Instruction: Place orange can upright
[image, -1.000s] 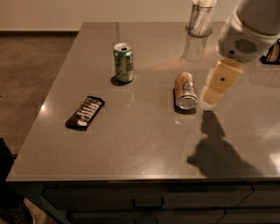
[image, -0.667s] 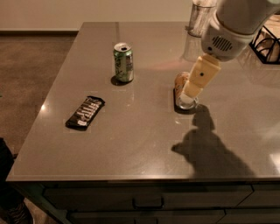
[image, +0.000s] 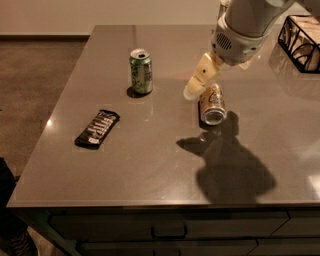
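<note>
The orange can (image: 212, 104) lies on its side on the grey table (image: 150, 160), right of the middle, with one end toward the front. My gripper (image: 200, 77) hangs just above the can's far left end, reaching down from the arm at the top right. Only one cream-coloured finger shows clearly.
A green-and-white can (image: 141, 70) stands upright to the left of the gripper. A dark candy bar wrapper (image: 98, 128) lies near the table's left edge. A black wire basket (image: 300, 42) stands at the back right corner. The arm's shadow falls on the table in front of the orange can.
The gripper has moved left, from the right of the orange can to above its far left end. The cans and wrapper have not moved.
</note>
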